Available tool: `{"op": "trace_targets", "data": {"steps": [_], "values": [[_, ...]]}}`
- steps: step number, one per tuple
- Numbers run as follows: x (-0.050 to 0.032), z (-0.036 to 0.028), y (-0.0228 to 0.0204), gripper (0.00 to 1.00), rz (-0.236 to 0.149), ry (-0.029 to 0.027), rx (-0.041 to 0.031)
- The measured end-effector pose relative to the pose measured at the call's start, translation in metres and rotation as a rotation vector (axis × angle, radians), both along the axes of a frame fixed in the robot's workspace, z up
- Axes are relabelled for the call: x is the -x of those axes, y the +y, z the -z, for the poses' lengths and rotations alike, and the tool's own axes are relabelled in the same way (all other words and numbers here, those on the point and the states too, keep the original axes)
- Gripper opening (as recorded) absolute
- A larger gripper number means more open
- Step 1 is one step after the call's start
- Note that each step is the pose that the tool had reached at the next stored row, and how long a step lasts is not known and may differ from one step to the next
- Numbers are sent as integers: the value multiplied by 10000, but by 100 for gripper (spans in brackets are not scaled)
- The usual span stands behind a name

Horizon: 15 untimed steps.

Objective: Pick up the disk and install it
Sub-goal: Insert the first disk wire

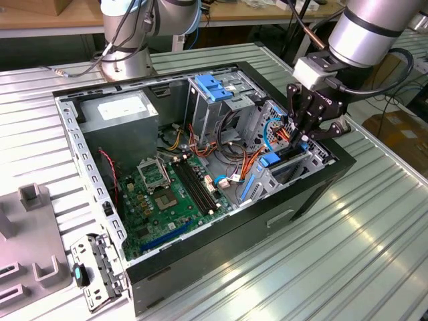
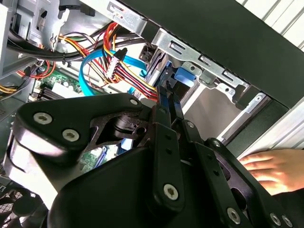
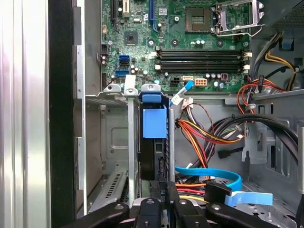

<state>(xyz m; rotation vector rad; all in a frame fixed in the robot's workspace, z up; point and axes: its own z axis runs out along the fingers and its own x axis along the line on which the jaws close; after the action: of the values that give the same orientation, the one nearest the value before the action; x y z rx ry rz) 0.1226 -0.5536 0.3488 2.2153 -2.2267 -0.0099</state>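
The disk [image 3: 153, 159] stands on edge in a narrow bay of the grey drive cage [image 3: 114, 128], at the corner of the open computer case [image 1: 314, 194] on the exterior view's right. Its blue rail [image 3: 154, 121] faces the motherboard. In the exterior view the rail [image 1: 271, 159] shows just below my gripper [image 1: 302, 142]. The gripper [image 3: 160, 189] reaches down into the bay, with its black fingers [image 2: 167, 102] drawn close together on the disk's near edge. The disk's label is hidden.
Bundled orange, red and blue cables [image 3: 209, 137] lie beside the bay. The motherboard [image 1: 167, 194], the power-supply box [image 1: 124, 110] and a tall cage with a blue latch [image 1: 214, 87] fill the case. A hand [image 2: 266, 166] rests outside the case wall. A grey fixture [image 1: 27, 234] sits at the exterior view's left.
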Motion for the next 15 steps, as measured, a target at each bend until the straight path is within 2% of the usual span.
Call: {"op": "trace_targets", "data": {"steps": [15], "values": [[0,46,-2,17,-1,0,4]]}}
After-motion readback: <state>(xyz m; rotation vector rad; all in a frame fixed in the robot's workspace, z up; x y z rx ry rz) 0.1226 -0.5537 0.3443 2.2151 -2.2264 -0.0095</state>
